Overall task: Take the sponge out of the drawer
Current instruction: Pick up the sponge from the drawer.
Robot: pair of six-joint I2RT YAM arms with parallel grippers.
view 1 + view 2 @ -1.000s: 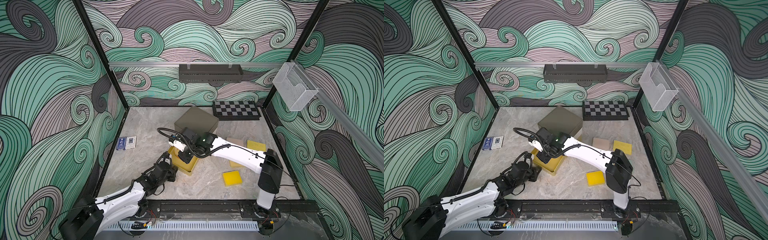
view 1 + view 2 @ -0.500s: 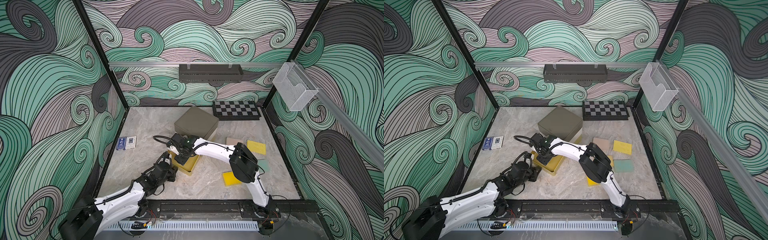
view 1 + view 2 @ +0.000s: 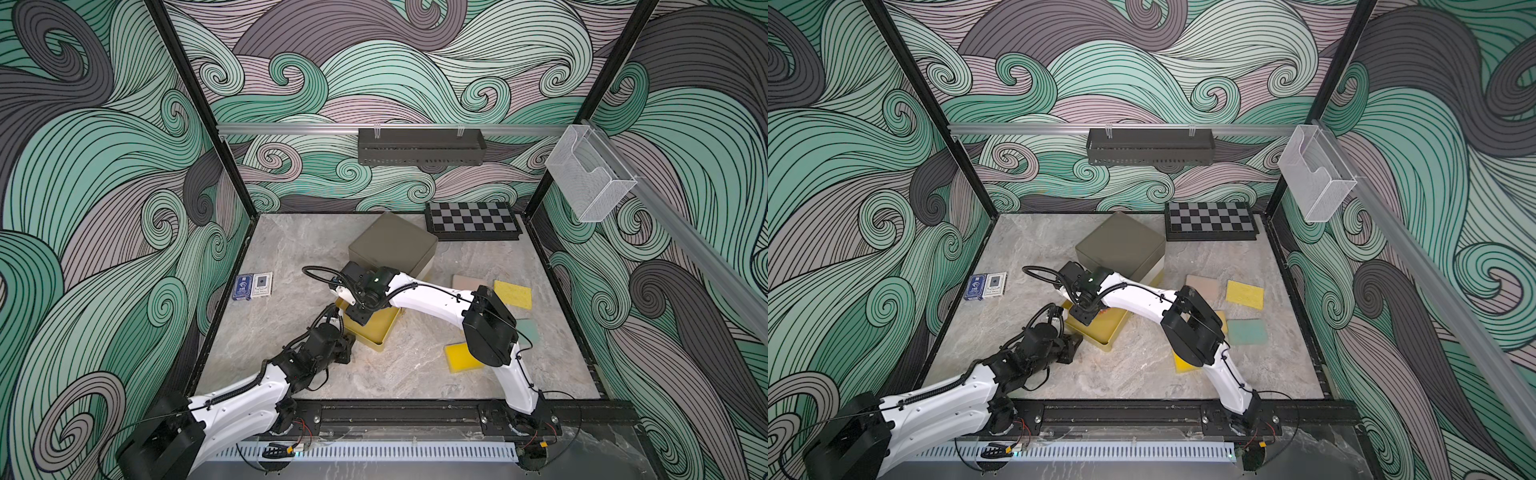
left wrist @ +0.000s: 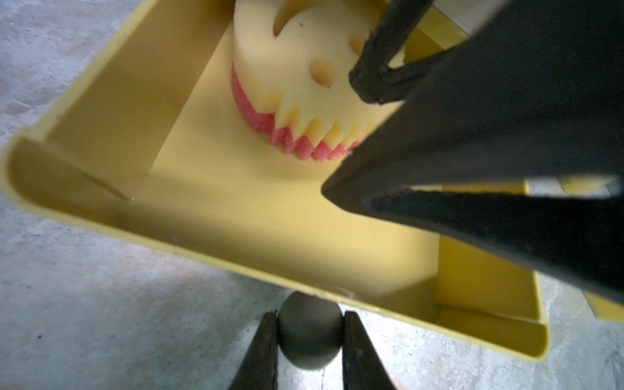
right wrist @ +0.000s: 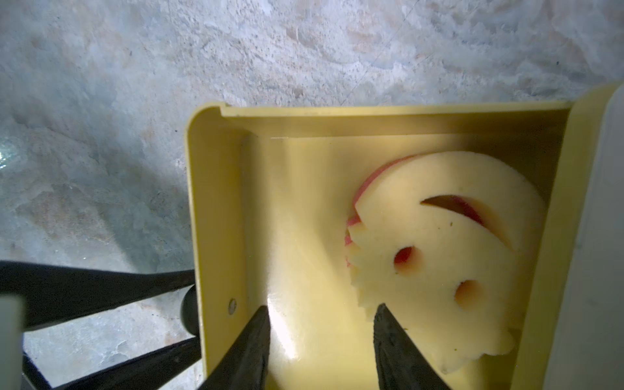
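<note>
Reach step: left hand [image 4: 309,319] pinched the knob [image 4: 309,341], holding the drawer [image 5: 216,202] out; right hand [image 5: 320,314] hung spread at the edge of the sponge [image 5: 439,253], lying at the drawer's 1 o'clock end; next, straddle and close.

The yellow plastic drawer [image 3: 384,332] is sticking out toward the front from the squat olive-grey box [image 3: 392,245]. The round yellow-and-pink smiley sponge [image 5: 439,270] is lying in it, at the end nearest the box. The folding chessboard [image 3: 471,218] is sitting behind the box, to its right. Two card packs [image 3: 252,286] are lying off to the left, and flat square sponges [image 3: 513,293] are lying to the right.
</note>
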